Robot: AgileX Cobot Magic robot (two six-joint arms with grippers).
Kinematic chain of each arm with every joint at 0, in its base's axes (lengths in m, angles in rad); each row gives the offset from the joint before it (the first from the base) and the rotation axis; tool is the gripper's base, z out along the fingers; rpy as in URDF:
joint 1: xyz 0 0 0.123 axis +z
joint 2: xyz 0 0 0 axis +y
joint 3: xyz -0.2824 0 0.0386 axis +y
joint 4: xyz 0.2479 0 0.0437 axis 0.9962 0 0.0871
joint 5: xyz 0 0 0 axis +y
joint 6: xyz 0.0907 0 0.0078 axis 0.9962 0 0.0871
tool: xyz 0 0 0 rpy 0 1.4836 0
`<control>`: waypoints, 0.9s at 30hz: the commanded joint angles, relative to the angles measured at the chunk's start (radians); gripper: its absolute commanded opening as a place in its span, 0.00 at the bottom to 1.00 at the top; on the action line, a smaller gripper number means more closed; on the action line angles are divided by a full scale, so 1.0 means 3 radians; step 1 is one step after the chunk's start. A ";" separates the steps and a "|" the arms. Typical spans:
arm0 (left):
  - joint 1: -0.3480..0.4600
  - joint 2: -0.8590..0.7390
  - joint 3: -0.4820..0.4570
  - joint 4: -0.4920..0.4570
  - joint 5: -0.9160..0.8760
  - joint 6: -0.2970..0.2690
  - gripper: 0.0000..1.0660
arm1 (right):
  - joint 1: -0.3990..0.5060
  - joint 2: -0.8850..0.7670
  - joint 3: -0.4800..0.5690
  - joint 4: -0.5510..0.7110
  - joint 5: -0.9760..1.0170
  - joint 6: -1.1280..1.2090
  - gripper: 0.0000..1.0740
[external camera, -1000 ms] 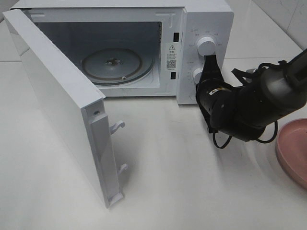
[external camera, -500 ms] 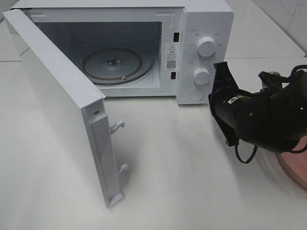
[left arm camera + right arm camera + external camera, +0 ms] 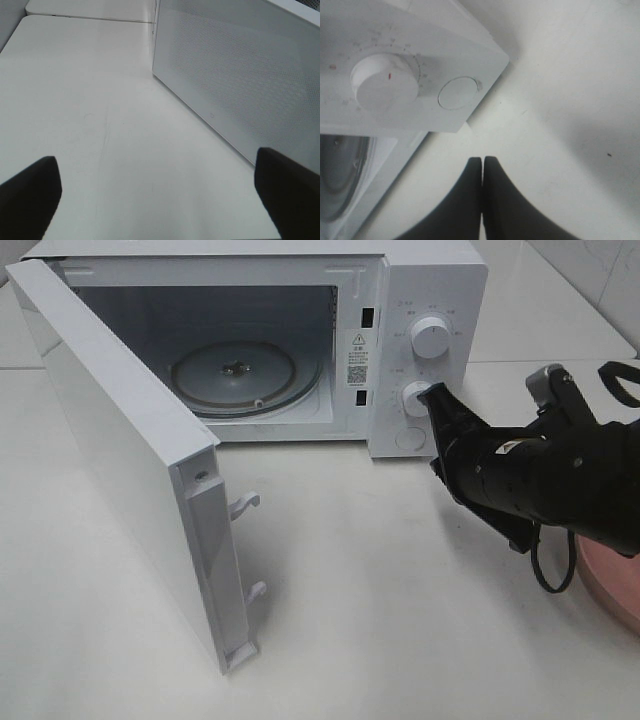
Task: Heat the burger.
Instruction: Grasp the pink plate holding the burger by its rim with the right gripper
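The burger is out of view in every frame. The white microwave (image 3: 430,280) stands open, its door (image 3: 120,440) swung out to the left and its glass turntable (image 3: 235,370) bare. My right gripper (image 3: 432,392) is shut on nothing, its tip just in front of the lower knob (image 3: 415,400). In the right wrist view the shut fingers (image 3: 482,165) point at the table below the knob (image 3: 385,82) and the round button (image 3: 458,92). My left gripper (image 3: 160,200) is open and empty above the table, beside the microwave's perforated white panel (image 3: 240,75).
A pink plate (image 3: 612,585) shows at the right edge, mostly covered by my right arm. The upper knob (image 3: 430,335) sits above the lower one. The open door blocks the table's left front. White table (image 3: 380,620) extends in front of the microwave.
My right arm has pulled back to the right from the knobs and turned, so its shut tip now points at the lower knob. The microwave and its door have not moved.
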 commanded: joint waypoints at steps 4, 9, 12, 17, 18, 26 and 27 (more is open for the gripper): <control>-0.0007 -0.0050 0.0003 -0.0010 -0.0003 -0.0027 0.93 | -0.0017 -0.0247 0.0013 -0.0027 0.0560 -0.1177 0.00; -0.0007 -0.0050 0.0003 -0.0010 -0.0003 -0.0027 0.93 | -0.0057 -0.0407 0.0010 -0.0027 0.0983 -0.1913 0.00; -0.0007 -0.0050 0.0003 -0.0010 -0.0003 -0.0027 0.93 | -0.0200 -0.0483 -0.0017 -0.0027 0.1367 -0.2273 0.00; -0.0007 -0.0050 0.0003 -0.0010 -0.0003 -0.0027 0.93 | -0.0480 -0.0603 -0.0027 -0.0067 0.1997 -0.2753 0.00; -0.0007 -0.0050 0.0003 -0.0010 -0.0003 -0.0027 0.93 | -0.0537 -0.0633 -0.0027 -0.0127 0.2113 -0.2797 0.00; -0.0007 -0.0050 0.0003 -0.0010 -0.0003 -0.0027 0.93 | -0.0827 -0.0780 -0.0033 -0.0950 0.2823 -0.2777 0.02; -0.0007 -0.0050 0.0003 -0.0010 -0.0003 -0.0027 0.93 | -0.0827 -0.0780 -0.0033 -0.0950 0.2823 -0.2777 0.02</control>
